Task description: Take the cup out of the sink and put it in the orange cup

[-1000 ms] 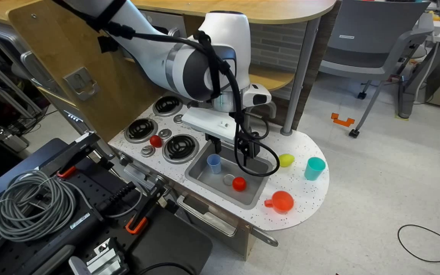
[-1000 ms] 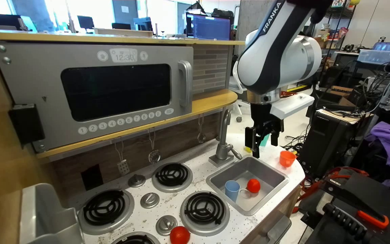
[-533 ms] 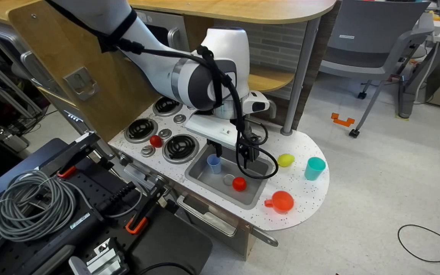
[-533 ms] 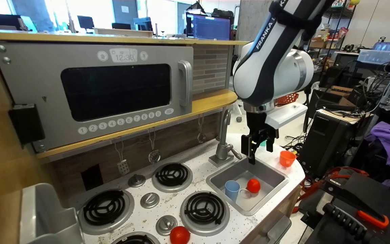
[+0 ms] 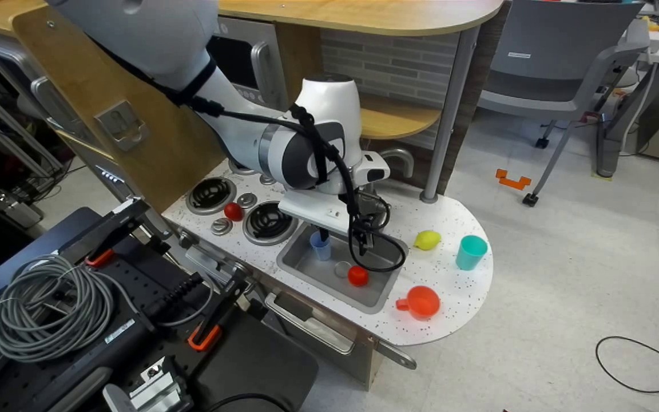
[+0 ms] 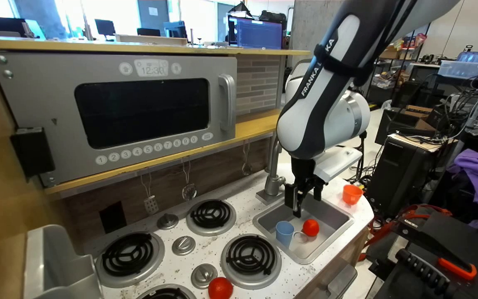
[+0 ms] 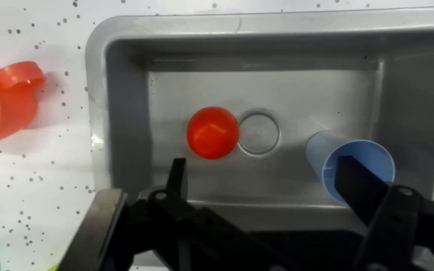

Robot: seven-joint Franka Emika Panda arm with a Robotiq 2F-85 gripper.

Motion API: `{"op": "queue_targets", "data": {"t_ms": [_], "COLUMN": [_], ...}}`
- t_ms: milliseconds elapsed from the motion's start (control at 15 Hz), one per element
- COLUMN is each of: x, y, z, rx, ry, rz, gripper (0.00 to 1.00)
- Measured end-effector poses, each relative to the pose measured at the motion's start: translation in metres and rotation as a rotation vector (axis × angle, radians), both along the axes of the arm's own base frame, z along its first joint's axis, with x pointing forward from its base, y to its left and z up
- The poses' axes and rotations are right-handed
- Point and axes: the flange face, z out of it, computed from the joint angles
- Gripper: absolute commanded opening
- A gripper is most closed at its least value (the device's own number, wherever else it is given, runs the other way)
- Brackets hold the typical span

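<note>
So that the blue plastic cup (image 6: 284, 233) can be clasped, presumably, the Robotiq gripper (image 7: 261, 162) is spread wide over the sink (image 7: 296, 90), with nothing held.

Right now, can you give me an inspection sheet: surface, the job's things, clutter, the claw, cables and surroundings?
Surface: white speckled countertop with burners and a grey sink set in.
Job's things: blue cup upright in the sink; orange cup on the countertop, handle toward the sink.
Clutter: red ball in the sink; second red ball by the burners; yellow lemon-like item; teal cup.
Gripper: open over the sink, holding nothing; whether it touches the blue cup is unclear.
Cables: black cable along the robot arm, hanging in a loop; coiled grey cable nearby.
Surroundings: toy microwave, grey chair.
</note>
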Motion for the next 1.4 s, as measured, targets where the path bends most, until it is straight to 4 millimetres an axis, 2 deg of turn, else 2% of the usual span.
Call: {"op": "queue_targets", "data": {"t_ms": [267,600,800,1133,1200,1267,1400], "x": [0.001,0.011,0.015,0.009,0.008,0.007,0.006], "y": [0.016,0.029,0.03,0.02,0.018,0.017,0.015], "z": [-0.017,-0.022,-0.027,-0.043,-0.046,-0.049,-0.054], "rx": [0.01,0.009,0.006,-0.014,-0.018,-0.022,-0.026], "ry": [-0.007,-0.031,-0.034,-0.014,-0.009,-0.005,-0.001], "rz": [0.026,0.054,0.059,0.064,0.067,0.068,0.071], "gripper": [1.0,1.0,1.0,1.0,0.75,0.74,0.58]}}
